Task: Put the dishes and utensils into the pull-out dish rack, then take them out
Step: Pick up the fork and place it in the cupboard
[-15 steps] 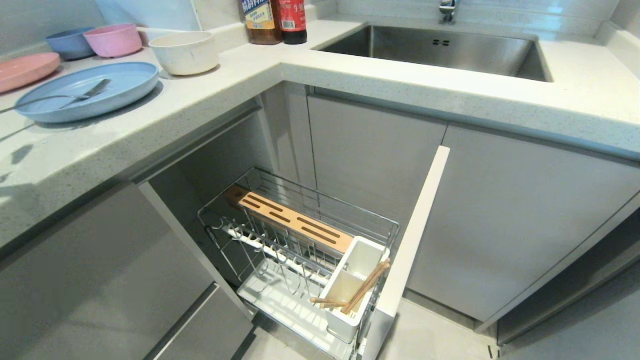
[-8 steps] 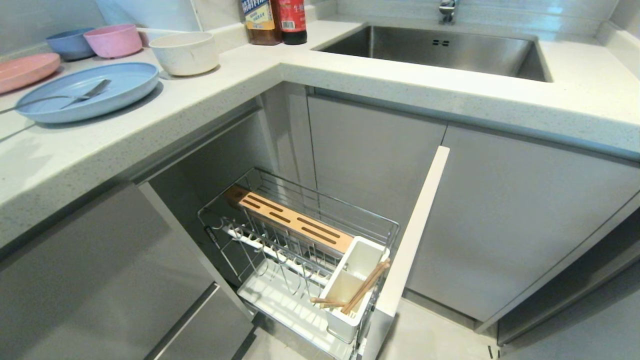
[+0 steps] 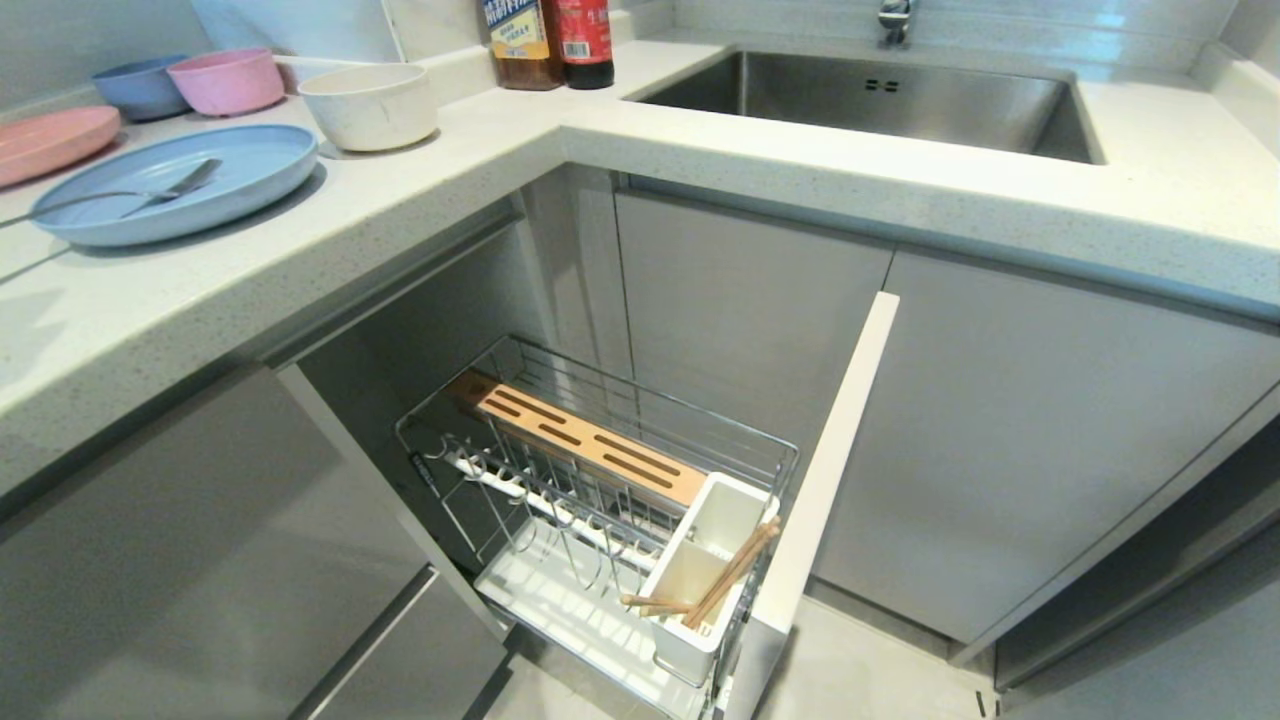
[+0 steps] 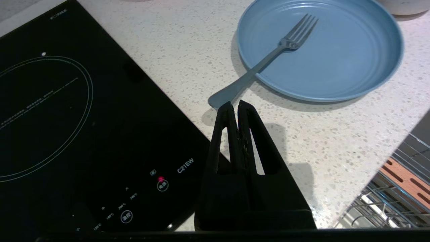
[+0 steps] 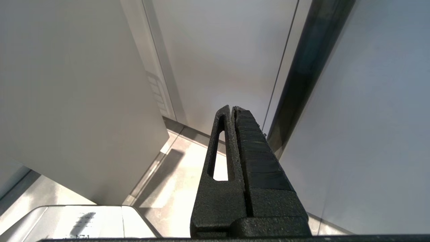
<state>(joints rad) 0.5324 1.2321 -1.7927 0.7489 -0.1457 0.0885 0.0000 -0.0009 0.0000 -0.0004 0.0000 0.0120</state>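
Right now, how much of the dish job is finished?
Only the chopsticks are in the rack's white holder. The left gripper, shut and empty, hovers by the fork handle on the blue plate. The plate, fork and white bowl are not yet loaded, and nothing is unloaded.

Bare counter lies between left claw and blue plate, only the fork handle overhanging the rim near the tips; hob flanks it, pull-out dish rack apparently unobstructed from above.
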